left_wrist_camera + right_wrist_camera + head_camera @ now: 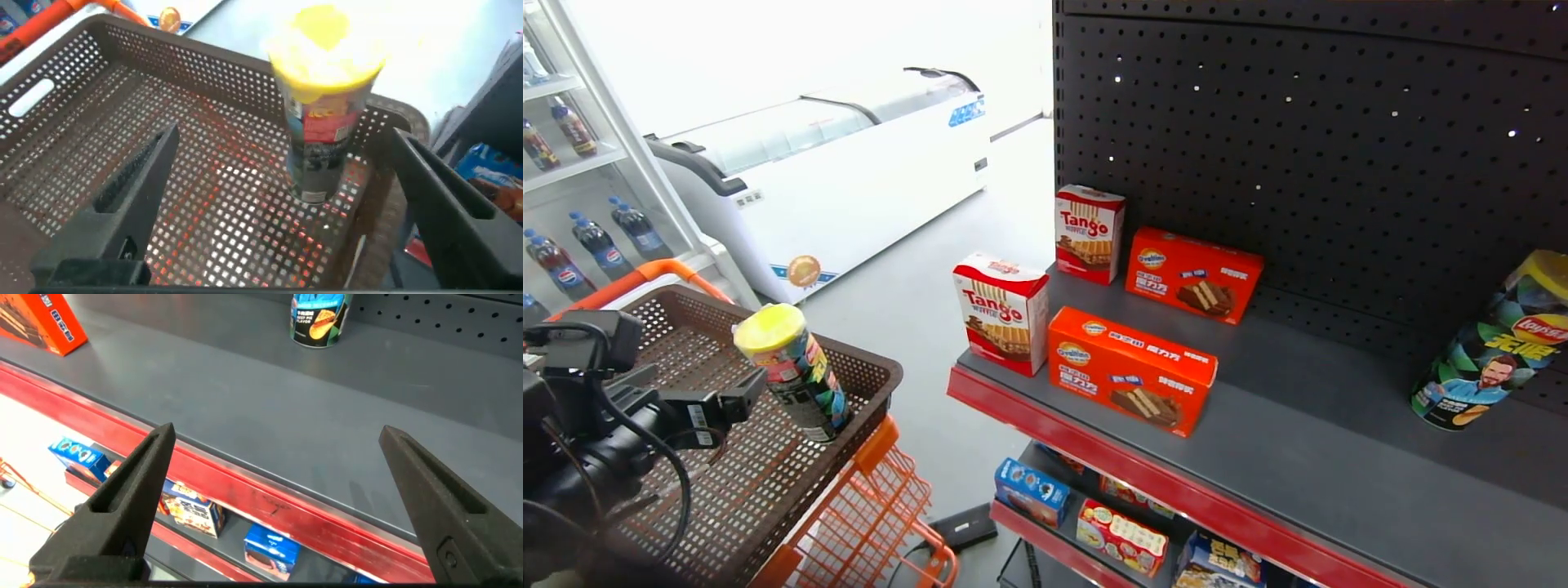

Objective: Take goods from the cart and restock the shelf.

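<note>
A chip can (792, 371) with a yellow lid stands upright in the brown mesh basket (686, 327) on the orange cart. My left gripper (745, 398) hangs open over the basket, close beside the can. In the left wrist view the can (323, 122) stands just ahead of the gap between the spread fingers (122, 204). My right gripper (278, 437) is open and holds nothing. It hovers above the red front edge of the grey shelf board (270, 392). A second chip can (1494, 343) stands at the back right of that shelf (1339, 441), where the right wrist view shows this second can (320, 318) too.
Two red-and-white wafer boxes (1001, 310) and two orange boxes (1131, 380) occupy the shelf's left part; bare board lies between them and the can. Lower shelves (1119, 535) hold small boxes. A chest freezer (833, 171) and drinks cooler (572, 163) stand behind the cart.
</note>
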Tool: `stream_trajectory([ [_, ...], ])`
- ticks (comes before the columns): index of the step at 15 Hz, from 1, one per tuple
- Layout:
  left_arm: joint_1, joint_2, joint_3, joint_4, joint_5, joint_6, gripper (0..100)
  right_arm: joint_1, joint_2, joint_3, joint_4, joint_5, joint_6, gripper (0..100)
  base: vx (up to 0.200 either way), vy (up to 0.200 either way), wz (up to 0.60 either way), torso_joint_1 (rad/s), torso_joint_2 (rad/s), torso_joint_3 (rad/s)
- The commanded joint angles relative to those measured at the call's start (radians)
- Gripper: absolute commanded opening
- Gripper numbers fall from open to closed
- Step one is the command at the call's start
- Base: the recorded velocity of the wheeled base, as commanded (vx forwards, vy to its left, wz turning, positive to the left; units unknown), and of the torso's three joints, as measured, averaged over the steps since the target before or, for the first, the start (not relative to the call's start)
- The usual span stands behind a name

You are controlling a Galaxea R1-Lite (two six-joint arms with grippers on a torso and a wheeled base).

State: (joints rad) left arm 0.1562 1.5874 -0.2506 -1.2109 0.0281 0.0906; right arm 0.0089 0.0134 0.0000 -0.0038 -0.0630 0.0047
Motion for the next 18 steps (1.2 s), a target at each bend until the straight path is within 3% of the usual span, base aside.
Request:
stream_trajectory([
  [1,0.017,0.181,0.007,-0.087,0.001,0.009,100,0.0,0.0,0.0,-0.001,0.0,0.0,100,0.0,0.0,0.0,0.0,0.0,0.0],
  [2,0.017,0.213,-0.006,-0.111,0.003,0.0,100,0.0,0.0,0.0,-0.001,0.0,0.0,100,0.0,0.0,0.0,0.0,0.0,0.0],
  [4,0.006,0.249,-0.035,-0.134,-0.007,-0.057,100,0.0,0.0,0.0,-0.001,0.0,0.0,100,0.0,0.0,0.0,0.0,0.0,0.0],
  [8,-0.03,0.307,-0.071,-0.156,-0.019,-0.068,100,0.0,0.0,0.0,-0.001,0.0,0.0,100,0.0,0.0,0.0,0.0,0.0,0.0],
  [10,-0.03,0.352,-0.124,-0.171,-0.056,-0.054,100,0.0,0.0,0.0,-0.001,0.0,0.0,100,0.0,0.0,0.0,0.0,0.0,0.0],
  [13,-0.02,0.422,-0.179,-0.171,-0.083,0.014,100,0.0,0.0,0.0,-0.001,0.0,0.0,100,0.0,0.0,0.0,0.0,0.0,0.0],
  [18,-0.001,0.51,-0.274,-0.174,-0.083,0.027,100,0.0,0.0,0.0,-0.001,0.0,0.0,100,0.0,0.0,0.0,0.0,0.0,0.0],
])
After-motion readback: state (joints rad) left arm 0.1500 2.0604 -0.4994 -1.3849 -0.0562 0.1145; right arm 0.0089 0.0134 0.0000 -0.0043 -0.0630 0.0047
